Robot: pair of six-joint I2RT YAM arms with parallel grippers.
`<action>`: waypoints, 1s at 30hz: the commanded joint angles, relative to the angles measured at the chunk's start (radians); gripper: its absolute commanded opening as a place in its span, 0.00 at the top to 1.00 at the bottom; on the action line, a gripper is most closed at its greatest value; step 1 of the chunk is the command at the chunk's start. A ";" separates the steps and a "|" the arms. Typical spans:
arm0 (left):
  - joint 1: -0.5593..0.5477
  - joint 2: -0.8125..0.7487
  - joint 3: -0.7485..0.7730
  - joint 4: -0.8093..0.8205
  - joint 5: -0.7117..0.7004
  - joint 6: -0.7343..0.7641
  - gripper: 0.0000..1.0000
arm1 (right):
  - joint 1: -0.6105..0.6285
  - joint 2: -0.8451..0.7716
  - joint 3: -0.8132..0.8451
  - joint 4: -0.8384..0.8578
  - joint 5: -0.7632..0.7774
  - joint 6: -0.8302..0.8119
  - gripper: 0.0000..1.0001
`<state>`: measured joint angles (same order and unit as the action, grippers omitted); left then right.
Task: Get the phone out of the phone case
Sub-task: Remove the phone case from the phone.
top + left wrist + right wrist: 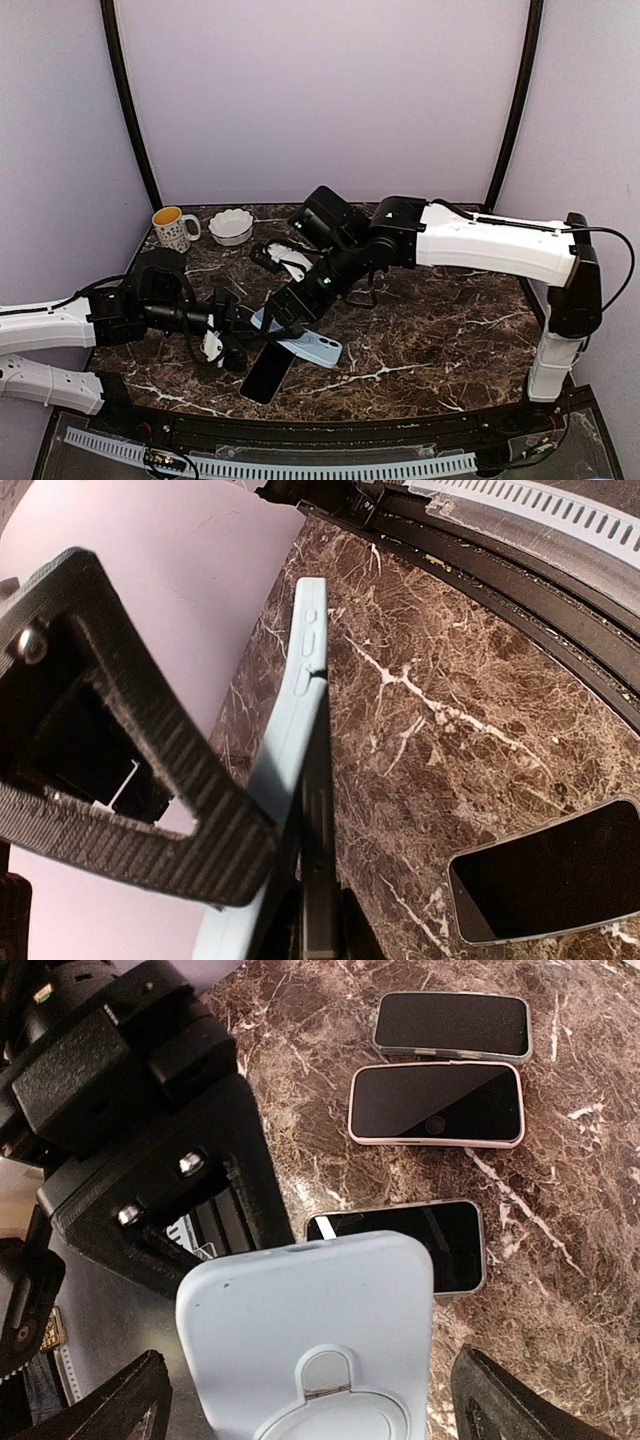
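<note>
We found the light blue phone case lifted at a tilt above the marble counter, toward the front edge and left of the middle, its back turned up to the right wrist camera. The left gripper was clenched on the case's left end. In the left wrist view one black finger pressed flat across the case, which showed edge-on with its side buttons facing us. A dark strip that we took for the phone ran along the case's rim there. We could not tell how far it sat inside the case.

The right gripper reached in from the right with its fingers spread wide. They stood on either side of the case without closing on it.

A black phone lay screen up just beside the case, close to the front edge. The right wrist view also showed a pink-rimmed phone and a grey-rimmed phone lying screen up, side by side on the marble. A mug and a white bowl stood near each other at the far left corner.
</note>
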<state>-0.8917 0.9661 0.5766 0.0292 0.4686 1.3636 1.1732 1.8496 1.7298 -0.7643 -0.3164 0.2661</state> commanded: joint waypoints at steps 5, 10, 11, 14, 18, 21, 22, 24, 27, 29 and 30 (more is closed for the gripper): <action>-0.011 -0.033 -0.014 0.062 0.002 0.002 1.00 | -0.023 0.046 0.038 -0.019 0.013 -0.024 0.20; -0.012 -0.016 -0.006 0.058 -0.009 -0.014 1.00 | -0.016 0.042 0.041 -0.027 0.035 -0.027 0.23; -0.012 -0.009 0.000 0.053 -0.009 -0.026 1.00 | -0.013 0.043 0.046 -0.029 0.046 -0.029 0.23; -0.011 0.003 0.011 0.038 0.002 -0.040 1.00 | 0.003 0.047 0.062 -0.039 0.099 -0.037 0.23; -0.012 0.000 0.012 0.034 -0.004 -0.054 1.00 | 0.022 0.066 0.103 -0.087 0.264 -0.036 0.27; -0.011 0.001 0.016 0.039 -0.017 -0.072 1.00 | 0.038 0.069 0.117 -0.109 0.352 -0.040 0.28; -0.012 0.004 0.017 0.039 -0.021 -0.076 1.00 | 0.041 0.071 0.119 -0.112 0.358 -0.040 0.28; -0.011 0.010 0.025 0.031 -0.026 -0.087 1.00 | 0.047 0.071 0.121 -0.110 0.358 -0.041 0.28; -0.012 0.010 0.032 0.034 -0.022 -0.115 1.00 | 0.058 0.081 0.132 -0.103 0.375 -0.039 0.28; -0.012 0.012 0.033 0.041 -0.021 -0.128 1.00 | 0.064 0.092 0.148 -0.091 0.369 -0.036 0.28; -0.011 0.014 0.034 0.044 -0.022 -0.141 1.00 | 0.068 0.098 0.156 -0.084 0.368 -0.036 0.28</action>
<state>-0.8959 0.9909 0.5606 0.0051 0.3946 1.2732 1.2366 1.9137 1.8408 -0.8581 -0.0319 0.2359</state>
